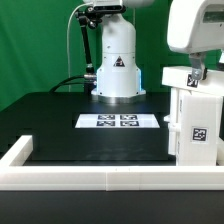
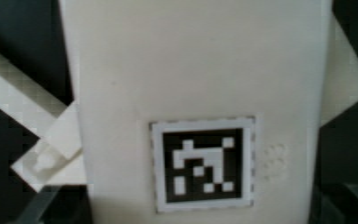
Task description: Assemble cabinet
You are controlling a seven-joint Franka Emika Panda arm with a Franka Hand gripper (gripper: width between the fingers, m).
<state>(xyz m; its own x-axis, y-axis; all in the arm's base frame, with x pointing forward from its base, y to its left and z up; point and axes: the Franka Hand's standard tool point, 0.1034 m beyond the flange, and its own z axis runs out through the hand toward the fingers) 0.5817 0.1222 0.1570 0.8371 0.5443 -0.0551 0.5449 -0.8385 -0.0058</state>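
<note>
the cabinet body, a tall white plastic box-like piece, stood upright at the exterior view's right, on the black table just inside the low white border frame. a square black-and-white tag showed on its near face. the pincer sat right over the top of it, its fingers reaching down at the top edge. in the wrist view a broad white panel with a tag filled the picture between the dark finger edges, so the jaws stood wide with the separate cabinet top between them; whether the pads actually pressed on it could not be told from these pictures.

judging by looks, the body was rigid moulded plastic, hollow and so fairly light, but tall for its footing: a sideways push near the top would likely tip it. the smooth faces seemed slippery, so a hold across two flat parallel walls, squarely and near the top edge, looked the safest, with the pads flat and not on a corner. it did not look fragile, though thin walls might flex under a hard squeeze.

the marker board lay flat, well apart, before the arm's base.
</note>
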